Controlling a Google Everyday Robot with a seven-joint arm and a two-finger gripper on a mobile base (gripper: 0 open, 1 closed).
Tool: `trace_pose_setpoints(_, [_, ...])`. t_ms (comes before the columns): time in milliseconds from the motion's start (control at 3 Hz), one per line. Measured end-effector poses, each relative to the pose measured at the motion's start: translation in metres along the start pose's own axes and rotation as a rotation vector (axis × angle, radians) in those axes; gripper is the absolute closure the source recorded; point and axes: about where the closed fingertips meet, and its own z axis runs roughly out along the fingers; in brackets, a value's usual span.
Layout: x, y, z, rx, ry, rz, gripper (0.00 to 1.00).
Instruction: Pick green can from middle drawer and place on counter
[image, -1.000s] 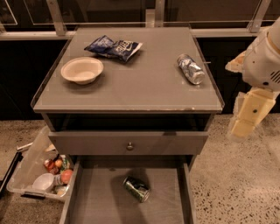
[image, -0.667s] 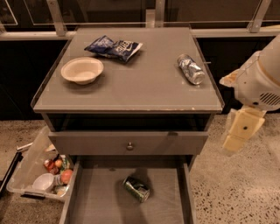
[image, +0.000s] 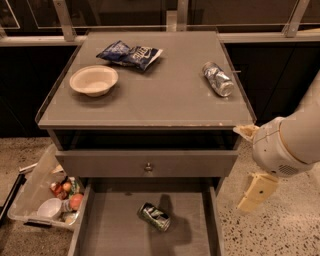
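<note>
— Two cans are showing here. Which one are we going after?

— The green can (image: 154, 216). It is lying on its side on the floor of the open middle drawer (image: 107, 232), slightly right of centre and turned at a diagonal. The crinkled silver-blue can (image: 218, 79) is lying up on the counter (image: 165, 100) near the right edge, and it isn't ours.

— Where is the pincer hanging?

— The pincer (image: 256, 192) is hanging to the right of the cabinet, outside the drawer's right wall and below counter level, well apart from the green can. It is gripping nothing. It is standing fully open.

— How are you expecting the can to handle?

— I'm judging it to be light and fairly stiff, but thin-walled, shiny and slippery. Since it is lying down, it is probably going to roll if something nudges its side.

— So where should it be taken?

— Across the round body at mid-length, with the grip closing square to the long axis, not on the silver ends. The squeeze should be gentle enough that the wall isn't denting. The lift is also going to need care, because the drawer front (image: 147, 163) with the knob is sitting just above the back of the open drawer.

— And the landing?

— The bowl (image: 93, 80) and the chip bag (image: 129, 53) are occupying the left and back. I'm thinking of the stretch between the bowl and the silver-blue can.
</note>
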Motion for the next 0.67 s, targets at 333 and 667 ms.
trace_pose_setpoints(333, [-0.003,0.008,0.005,-0.013,-0.008,-0.009,0.0])
trace_pose_setpoints(667, [-0.01,0.029,0.051,-0.072,-0.059,0.004,0.0])
